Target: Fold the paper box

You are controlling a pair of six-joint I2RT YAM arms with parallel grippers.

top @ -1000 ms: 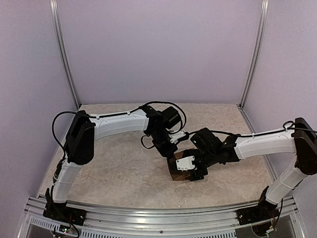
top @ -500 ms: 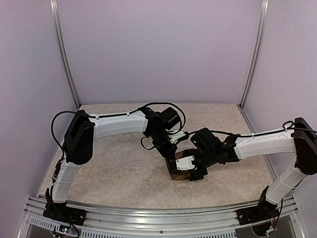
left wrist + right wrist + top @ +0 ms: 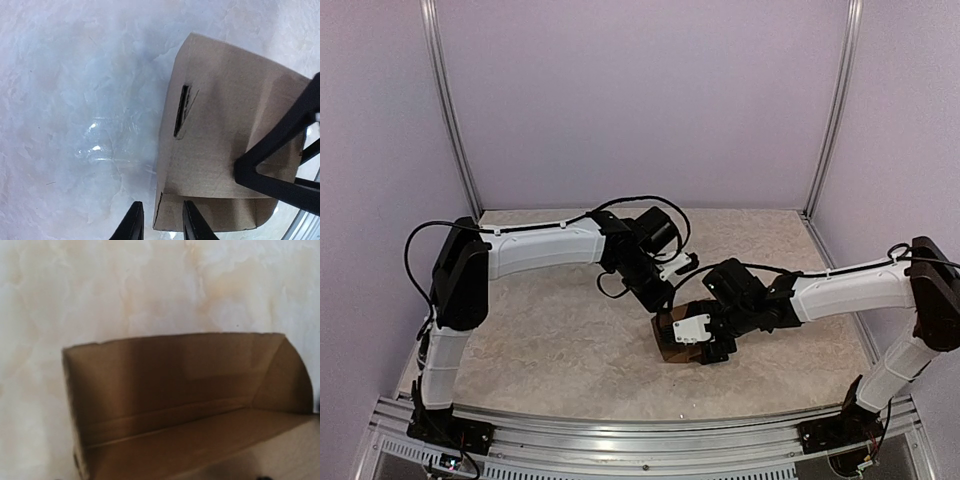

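Observation:
The paper box (image 3: 669, 341) is brown cardboard, folded up into a small box on the table. In the left wrist view the paper box (image 3: 220, 140) shows a slot in its top face and a flap along its near edge. My left gripper (image 3: 162, 225) hovers at its near corner, jaws a little apart with nothing pinched; from above, the left gripper (image 3: 664, 303) sits just up-left of the box. My right gripper (image 3: 706, 344) clamps the box from the right, one of its fingers (image 3: 272, 172) lying on the cardboard. The right wrist view looks into the open paper box (image 3: 175, 410); its own fingers are out of frame.
The table (image 3: 560, 340) is pale marbled stone, walled by lilac panels with metal posts (image 3: 452, 110) at the back corners. An aluminium rail (image 3: 620, 440) runs along the near edge between the arm bases.
My left gripper has gone from shut to slightly open and drawn back up-left from the box. The left arm's elbow swung left. The right arm and box have not moved.

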